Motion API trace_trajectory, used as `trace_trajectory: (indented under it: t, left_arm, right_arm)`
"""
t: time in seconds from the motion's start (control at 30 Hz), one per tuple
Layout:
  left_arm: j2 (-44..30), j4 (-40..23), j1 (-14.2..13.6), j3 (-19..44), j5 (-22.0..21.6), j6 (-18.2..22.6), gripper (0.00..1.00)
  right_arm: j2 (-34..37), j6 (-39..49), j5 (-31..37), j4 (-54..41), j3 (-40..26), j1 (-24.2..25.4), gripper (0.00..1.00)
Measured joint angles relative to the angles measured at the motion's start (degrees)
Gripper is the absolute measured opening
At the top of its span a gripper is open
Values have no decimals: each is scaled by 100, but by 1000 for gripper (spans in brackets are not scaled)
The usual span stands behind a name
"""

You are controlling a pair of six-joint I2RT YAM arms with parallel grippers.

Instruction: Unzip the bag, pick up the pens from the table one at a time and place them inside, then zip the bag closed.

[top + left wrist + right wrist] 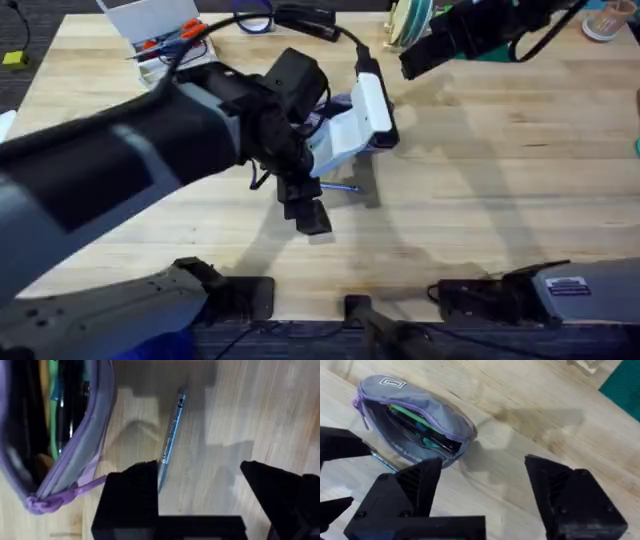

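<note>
The bag lies unzipped on the table, with pens and a green item showing inside it. In the overhead view it sits at the middle, partly hidden by the arms. One silvery blue-grey pen lies on the wood right beside the bag. My left gripper hangs open just above this pen, and one finger is over its near end. My right gripper hovers open and empty beside the bag.
A white box with orange-handled scissors stands at the back left. A teal mat and a roll lie at the back right, and a cup sits in the far right corner. Bare wood spreads right of the bag.
</note>
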State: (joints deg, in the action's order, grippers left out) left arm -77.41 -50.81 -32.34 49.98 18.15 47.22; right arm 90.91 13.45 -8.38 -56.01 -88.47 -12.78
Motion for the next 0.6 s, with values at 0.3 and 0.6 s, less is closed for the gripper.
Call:
trace_trajectory:
  t: [0.3, 0.6]
  left_arm:
    - [-723, 287, 0, -2, -22, 46, 994]
    - [-1035, 409, 2, 28, -26, 136, 995]
  right_arm:
    - [0, 0, 0, 0, 0, 0, 996]
    - [0, 0, 0, -1, 0, 0, 995]
